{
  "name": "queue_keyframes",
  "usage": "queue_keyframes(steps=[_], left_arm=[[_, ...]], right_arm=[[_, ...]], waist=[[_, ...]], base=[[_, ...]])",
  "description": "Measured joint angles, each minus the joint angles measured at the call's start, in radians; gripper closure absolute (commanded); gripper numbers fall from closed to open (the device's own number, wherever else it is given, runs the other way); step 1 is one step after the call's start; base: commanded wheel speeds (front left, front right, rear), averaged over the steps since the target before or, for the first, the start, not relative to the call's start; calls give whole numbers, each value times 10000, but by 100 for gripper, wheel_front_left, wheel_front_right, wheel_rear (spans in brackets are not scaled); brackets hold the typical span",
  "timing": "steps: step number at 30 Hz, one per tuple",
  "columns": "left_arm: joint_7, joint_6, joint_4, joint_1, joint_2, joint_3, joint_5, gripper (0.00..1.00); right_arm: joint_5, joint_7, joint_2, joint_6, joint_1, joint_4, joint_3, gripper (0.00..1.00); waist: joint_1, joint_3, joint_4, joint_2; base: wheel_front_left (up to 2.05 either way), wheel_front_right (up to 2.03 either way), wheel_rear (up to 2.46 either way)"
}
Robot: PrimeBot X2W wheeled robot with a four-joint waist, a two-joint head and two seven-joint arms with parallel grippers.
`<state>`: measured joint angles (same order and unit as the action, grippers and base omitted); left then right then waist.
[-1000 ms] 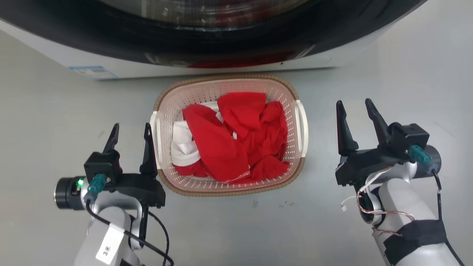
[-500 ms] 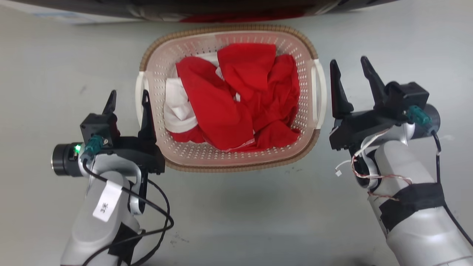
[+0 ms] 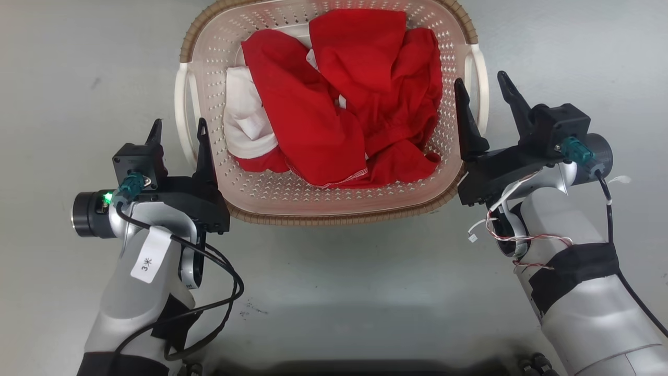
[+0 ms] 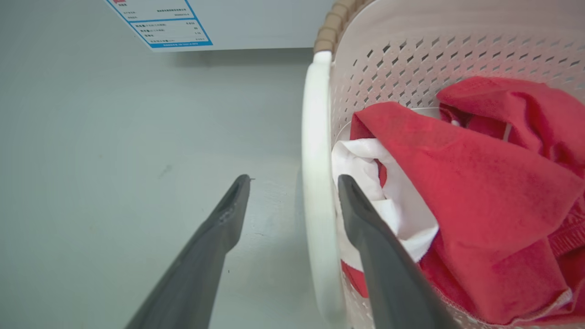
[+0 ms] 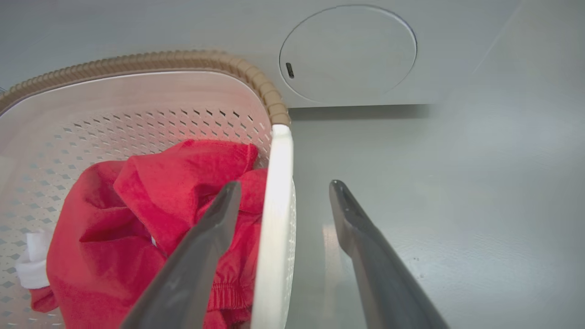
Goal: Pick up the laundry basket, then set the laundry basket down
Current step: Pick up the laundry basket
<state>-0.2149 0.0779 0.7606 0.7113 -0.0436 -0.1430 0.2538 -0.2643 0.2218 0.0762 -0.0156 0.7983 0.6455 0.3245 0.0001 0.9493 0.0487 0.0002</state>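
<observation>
Our left gripper [image 3: 178,130] and right gripper [image 3: 481,81], both released, straddle the white handles [image 3: 182,112] of the laundry basket [image 3: 323,196] lying between them.

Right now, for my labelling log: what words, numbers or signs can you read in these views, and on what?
"3" then a mark like "米": on the white tag tied to the left forearm.
Blue-bordered label on the white appliance: print too small to read.

Head looks down — wrists low, close; all share the basket [image 3: 323,197]
</observation>
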Motion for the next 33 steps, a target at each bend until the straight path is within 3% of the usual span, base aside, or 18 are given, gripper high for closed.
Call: queue_keyframes(steps=[13, 17, 18, 21, 22, 23, 24, 25, 27, 28, 33], left_arm=[[-69, -268, 1175, 855, 12, -236, -12, 0], [-69, -353, 1505, 1075, 42, -334, -13, 0], [-69, -357, 1590, 1119, 52, -359, -15, 5], [-67, -531, 1891, 1219, 61, -479, -40, 53], [-67, -579, 1994, 1224, 65, -527, -40, 66], [-65, -617, 2088, 1224, 73, -579, -42, 94], [-65, -677, 2161, 1229, 100, -629, -46, 100], [-65, -696, 2245, 1237, 138, -637, -40, 100], [-50, -792, 2376, 1293, 140, -694, -40, 100], [-27, -815, 2443, 1320, 146, -717, -40, 100], [-23, -882, 2840, 1404, 157, -786, -8, 100]], right_arm=[[-84, 88, -38, 21, 609, 989, 357, 0], [-433, 96, -38, -119, 767, 1097, 677, 0], [-564, 98, -42, -148, 785, 1114, 775, 0], [-834, 98, -42, -391, 807, 1281, 1055, 18], [-972, 98, -42, -449, 806, 1342, 1151, 31], [-1131, 98, -42, -514, 806, 1386, 1254, 51], [-1225, 98, -42, -560, 807, 1411, 1352, 57], [-1327, 98, -40, -600, 807, 1419, 1463, 66], [-1528, 96, -46, -709, 811, 1446, 1653, 96], [-1685, 94, -52, -765, 816, 1478, 1720, 100], [-2148, 67, -8, -989, 818, 1847, 2031, 100]], waist=[[-1, 356, -41, -2], [-1, 356, -9, -1], [-1, 349, 6, -2], [-1, 300, 48, -1], [-1, 268, 60, -1], [-1, 231, 72, -1], [-2, 195, 85, -2], [-1, 157, 99, -2], [-1, 77, 124, -1], [-1, 37, 137, -1], [-1, -210, 185, -1]], base=[[0, 0, 0], [0, 0, 0], [0, 0, 0], [0, 0, 0], [0, 0, 0], [0, 0, 0], [0, 0, 0], [0, 0, 0], [0, 0, 0], [0, 0, 0], [0, 0, 0]])
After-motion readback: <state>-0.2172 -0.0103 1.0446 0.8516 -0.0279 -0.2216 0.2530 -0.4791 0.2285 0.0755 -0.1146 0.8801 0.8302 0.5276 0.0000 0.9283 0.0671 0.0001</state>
